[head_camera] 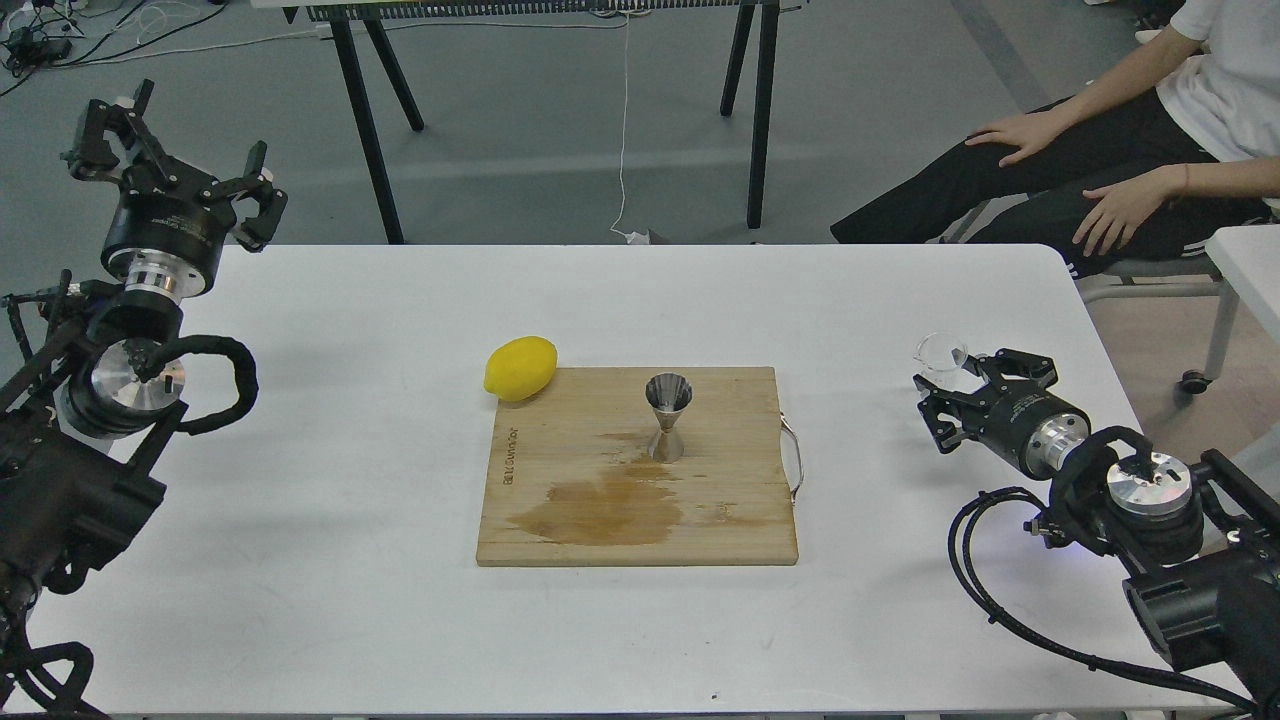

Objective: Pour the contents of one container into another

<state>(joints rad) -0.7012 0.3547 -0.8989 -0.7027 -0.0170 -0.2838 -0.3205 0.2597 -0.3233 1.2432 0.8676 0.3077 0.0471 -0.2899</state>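
The clear glass cup (942, 351) stands upright and low over the white table (350, 600), far right of the wooden board (730, 530). My right gripper (956, 379) reaches it from the lower right, its fingers (930, 402) on either side of the cup's base, shut on it. The steel jigger (668, 416) stands upright in the middle of the board, well to the left of the cup. My left gripper (185, 145) is held high past the table's far left corner, open and holding nothing.
A yellow lemon (520, 368) lies at the board's far left corner. A wet brown stain (600, 510) spreads on the board in front of the jigger. A seated person (1120, 170) is beyond the table's right end. Black table legs (762, 110) stand behind.
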